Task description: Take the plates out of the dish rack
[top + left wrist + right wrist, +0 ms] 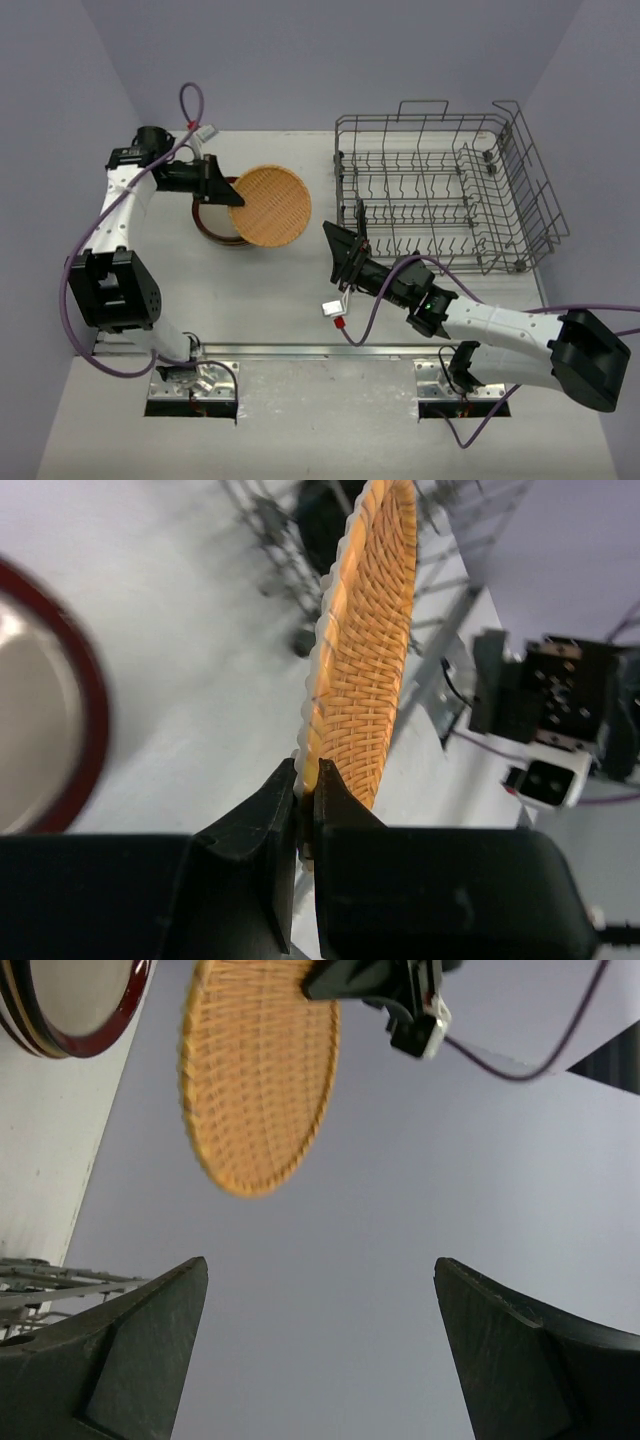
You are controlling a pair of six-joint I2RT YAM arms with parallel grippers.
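Pale bench [300, 310] nearest: the right tool [343, 256] waits spread wide and empty. Beyond, the left tool [226, 190] pinches the orange woven plate [270, 206] over the stacked plates [208, 226]. The dish rack [440, 190] shows no plates; unloading looks nearly finished.

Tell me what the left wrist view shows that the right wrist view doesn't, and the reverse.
Left wrist only: a close look at the left gripper pinching the rim of the orange plate, one finger on each face, with the plate seen edge-on. Right wrist only: a close look at the right gripper, its fingers spread wide with nothing between them. Both: the orange plate, the brown-rimmed plate, and part of the dish rack, which is blurred in the left wrist view.
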